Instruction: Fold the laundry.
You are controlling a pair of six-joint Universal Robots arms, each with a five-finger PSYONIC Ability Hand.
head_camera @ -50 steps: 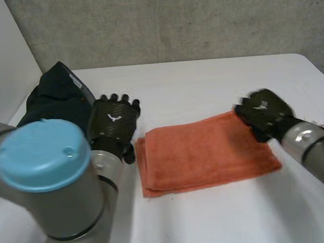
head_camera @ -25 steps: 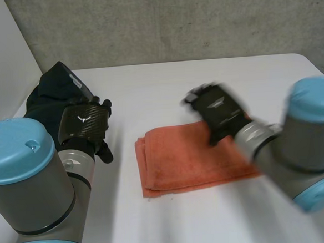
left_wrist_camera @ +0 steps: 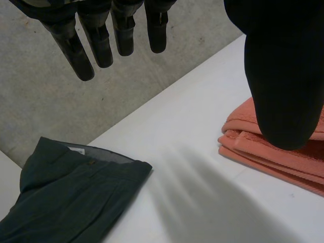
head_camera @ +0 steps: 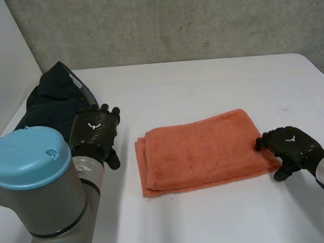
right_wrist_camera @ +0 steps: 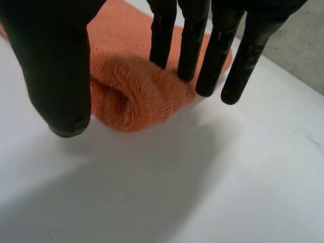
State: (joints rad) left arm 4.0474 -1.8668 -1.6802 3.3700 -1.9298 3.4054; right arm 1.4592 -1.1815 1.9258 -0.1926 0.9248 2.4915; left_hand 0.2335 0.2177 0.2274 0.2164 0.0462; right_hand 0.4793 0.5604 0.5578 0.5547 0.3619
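Currently straight fingers [right_wrist_camera: 190,45] of my right hand [head_camera: 290,143] rest on the towel [head_camera: 200,149] end, thumb unclosed; its long axis runs toward my slack-fingered left hand [head_camera: 96,130].

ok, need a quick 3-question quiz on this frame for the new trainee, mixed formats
1. True or false: the left hand grips the dark garment.
2. Where on the orange towel is the right hand? A: its middle. B: its rounded, folded end. C: its layered end beside the left hand.
3. Short answer: what lies on the white table between the two hands?
Key: 1 false, it hangs open above the table, beside the garment. 2 B. 3 the orange towel.
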